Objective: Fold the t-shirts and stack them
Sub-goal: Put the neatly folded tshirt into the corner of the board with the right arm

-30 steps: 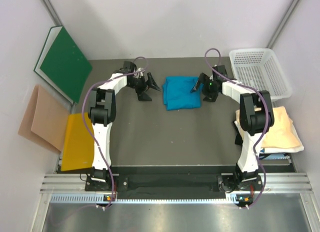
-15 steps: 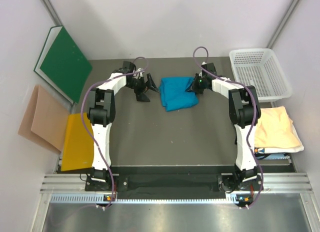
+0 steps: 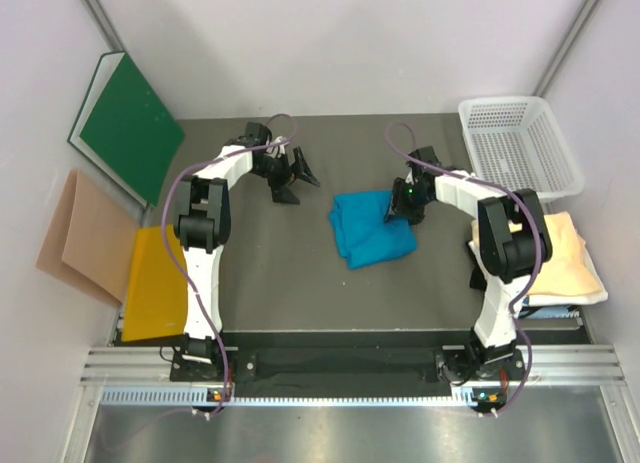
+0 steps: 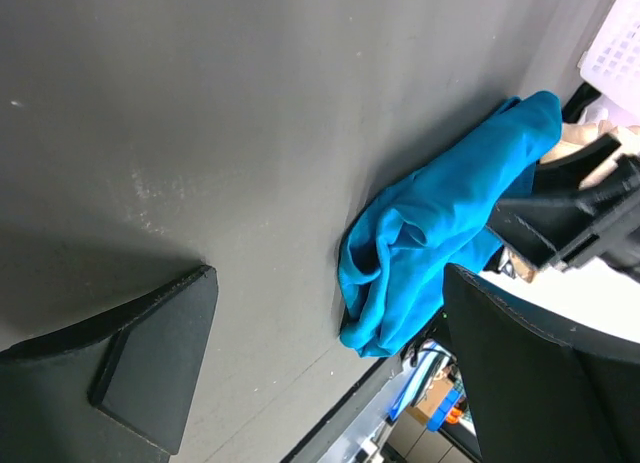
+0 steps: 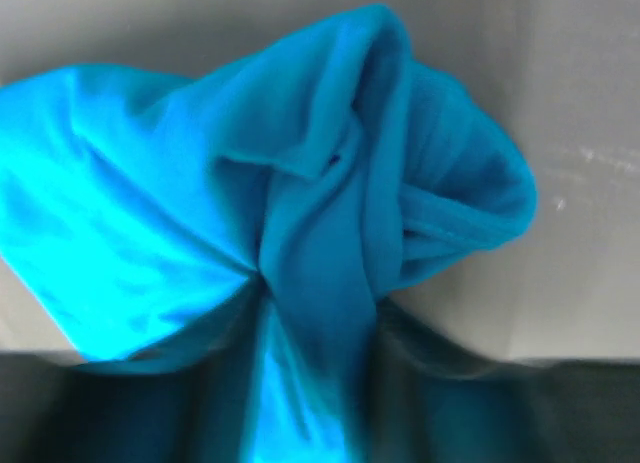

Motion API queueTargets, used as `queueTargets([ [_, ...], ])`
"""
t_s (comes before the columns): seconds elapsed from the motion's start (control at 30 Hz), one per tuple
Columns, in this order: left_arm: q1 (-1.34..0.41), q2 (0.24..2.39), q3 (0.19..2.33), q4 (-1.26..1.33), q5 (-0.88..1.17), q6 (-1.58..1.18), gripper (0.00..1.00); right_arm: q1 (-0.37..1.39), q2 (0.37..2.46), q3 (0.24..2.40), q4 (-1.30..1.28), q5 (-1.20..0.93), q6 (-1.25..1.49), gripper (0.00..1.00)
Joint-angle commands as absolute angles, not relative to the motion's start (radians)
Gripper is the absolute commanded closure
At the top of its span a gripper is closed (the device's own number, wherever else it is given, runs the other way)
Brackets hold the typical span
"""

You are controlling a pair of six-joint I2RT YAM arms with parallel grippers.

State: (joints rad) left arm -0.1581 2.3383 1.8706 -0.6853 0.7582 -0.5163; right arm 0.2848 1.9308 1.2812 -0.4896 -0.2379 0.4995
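The teal-blue t-shirt (image 3: 370, 226) lies folded and rumpled on the dark table, right of centre. My right gripper (image 3: 396, 209) is at its right edge and part open and letting go of the cloth; in the right wrist view the shirt (image 5: 300, 203) bunches into the jaws at the bottom. The shirt also shows in the left wrist view (image 4: 440, 223). My left gripper (image 3: 298, 179) is open and empty at the back left, well apart from the shirt. The cream-tan t-shirt (image 3: 562, 255) lies folded at the right edge of the table.
A white plastic basket (image 3: 520, 145) stands at the back right. A green board (image 3: 130, 123) leans on the left wall, with a tan-pink paper sheet (image 3: 75, 233) and a yellow envelope (image 3: 158, 281) below it.
My right gripper closed on the teal shirt at the back and has dragged it toward the front and a little right. The left arm has not moved.
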Motion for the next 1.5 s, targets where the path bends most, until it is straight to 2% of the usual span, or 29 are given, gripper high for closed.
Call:
queueTargets([
  [0.0, -0.155, 2.290, 1.865, -0.701, 0.767, -0.476, 0.01, 0.333, 1.807, 1.311, -0.642, -0.063, 0.402, 0.27],
  [0.07, -0.155, 2.287, 1.861, -0.709, 0.769, -0.463, 0.01, 0.377, 1.751, 1.364, -0.670, -0.005, 0.382, 0.01],
  [0.1, -0.155, 2.284, 1.858, -0.710, 0.769, -0.460, 0.01, 0.388, 1.694, 1.377, -0.686, 0.062, 0.371, 0.00],
  [0.27, -0.156, 2.276, 1.819, -0.707, 0.770, -0.449, 0.01, 0.429, 1.582, 1.442, -0.850, 0.144, 0.374, 0.00],
  [0.37, -0.156, 2.276, 1.798, -0.689, 0.781, -0.454, 0.01, 0.443, 1.560, 1.437, -1.015, 0.311, 0.435, 0.00],
  [0.47, -0.158, 2.281, 1.792, -0.673, 0.796, -0.459, 0.01, 0.443, 1.632, 1.445, -1.215, 0.586, 0.512, 0.01],
  [0.63, -0.160, 2.292, 1.792, -0.670, 0.818, -0.463, 0.01, 0.448, 1.831, 1.463, -1.425, 0.776, 0.603, 0.00],
  [0.7, -0.160, 2.293, 1.787, -0.663, 0.821, -0.468, 0.01, 0.454, 1.877, 1.431, -1.431, 0.848, 0.592, 0.00],
  [1.03, -0.163, 2.304, 1.773, -0.646, 0.836, -0.482, 0.01, 0.442, 1.973, 1.279, -1.361, 0.874, 0.663, 0.02],
  [1.27, -0.163, 2.310, 1.782, -0.647, 0.841, -0.486, 0.01, 0.426, 2.095, 1.194, -1.298, 0.890, 0.699, 0.10],
  [1.47, -0.163, 2.301, 1.782, -0.653, 0.838, -0.482, 0.01, 0.331, 2.149, 1.140, -1.269, 0.933, 0.744, 0.14],
])
